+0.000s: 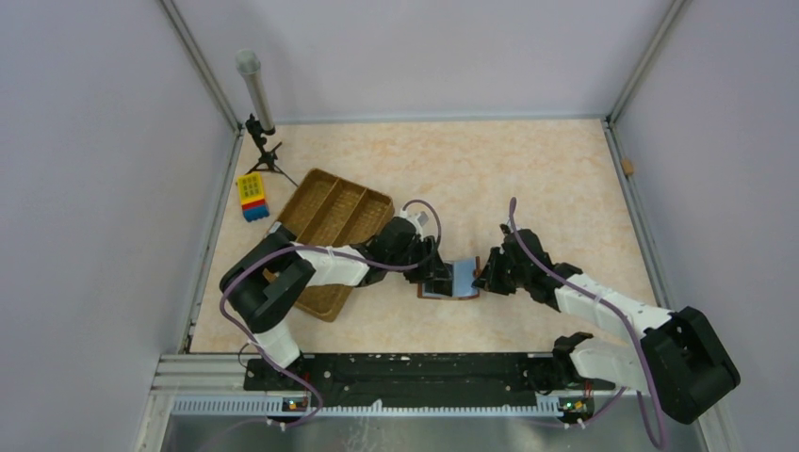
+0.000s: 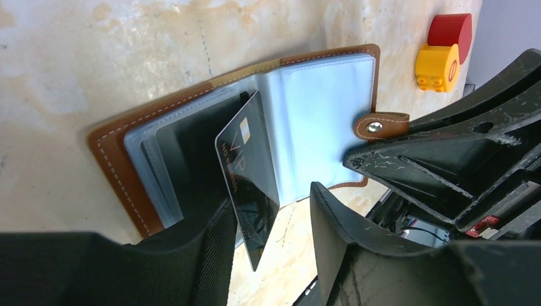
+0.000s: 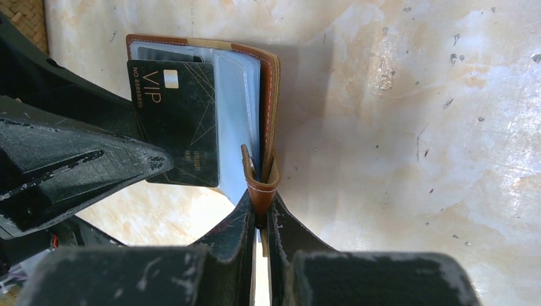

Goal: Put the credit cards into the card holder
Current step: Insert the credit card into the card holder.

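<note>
The brown card holder (image 1: 461, 280) lies open on the table between both grippers, its clear sleeves (image 2: 319, 108) facing up. A dark credit card (image 2: 249, 166) marked VIP stands tilted with its far end in a sleeve of the holder. My left gripper (image 2: 271, 204) is open. One finger (image 2: 204, 242) touches the card's side, and a gap separates the card from the other finger. In the right wrist view the card (image 3: 175, 127) sticks out of the holder (image 3: 271, 95). My right gripper (image 3: 263, 213) is shut on the holder's strap and cover edge.
A large woven compartmented tray (image 1: 320, 174) sits under the left arm. A yellow-and-blue block (image 1: 252, 196) and a small tripod with a tube (image 1: 256, 94) stand at the far left. A yellow and red block (image 2: 440, 51) lies beyond the holder.
</note>
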Available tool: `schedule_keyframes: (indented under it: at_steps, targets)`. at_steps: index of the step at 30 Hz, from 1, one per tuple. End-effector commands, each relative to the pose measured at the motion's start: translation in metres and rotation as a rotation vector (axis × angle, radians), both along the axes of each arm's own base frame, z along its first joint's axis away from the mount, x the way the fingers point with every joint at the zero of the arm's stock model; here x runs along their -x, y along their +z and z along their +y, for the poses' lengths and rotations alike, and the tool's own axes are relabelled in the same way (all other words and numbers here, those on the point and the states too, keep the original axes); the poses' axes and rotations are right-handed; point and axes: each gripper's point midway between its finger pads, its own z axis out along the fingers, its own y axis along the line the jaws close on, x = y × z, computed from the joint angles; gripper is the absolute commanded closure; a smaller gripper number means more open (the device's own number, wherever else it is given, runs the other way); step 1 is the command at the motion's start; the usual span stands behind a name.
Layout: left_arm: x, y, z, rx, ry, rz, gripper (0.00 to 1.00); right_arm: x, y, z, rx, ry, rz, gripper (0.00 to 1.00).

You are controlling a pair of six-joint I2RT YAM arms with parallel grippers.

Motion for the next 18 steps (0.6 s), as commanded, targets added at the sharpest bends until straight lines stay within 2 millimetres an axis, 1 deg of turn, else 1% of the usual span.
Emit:
schedule_keyframes:
  at_steps: [1, 4, 8, 12, 18]
  targets:
    - [0.0134, -0.0274, 0.03, -0.116, 0.045, 0.061, 0.53, -0.002, 0.0068, 0.0006, 0.005, 0.006, -0.028, 1.0]
    - [0.0159, -0.0257, 0.0332, -0.109, 0.061, 0.067, 0.53, -0.0015, 0.0061, 0.0001, 0.007, 0.005, -0.025, 1.0]
    - [0.0197, -0.0243, 0.0351, -0.088, 0.073, 0.073, 0.59, -0.002, 0.0068, 0.0003, 0.006, 0.005, -0.027, 1.0]
    - [0.0205, -0.0226, 0.0318, -0.043, 0.08, 0.08, 0.67, -0.0015, 0.0055, 0.0004, 0.007, 0.007, -0.023, 1.0]
    - [0.0211, -0.024, 0.0257, 0.031, 0.097, 0.096, 0.7, -0.0002, 0.004, -0.0003, 0.011, 0.008, -0.018, 1.0]
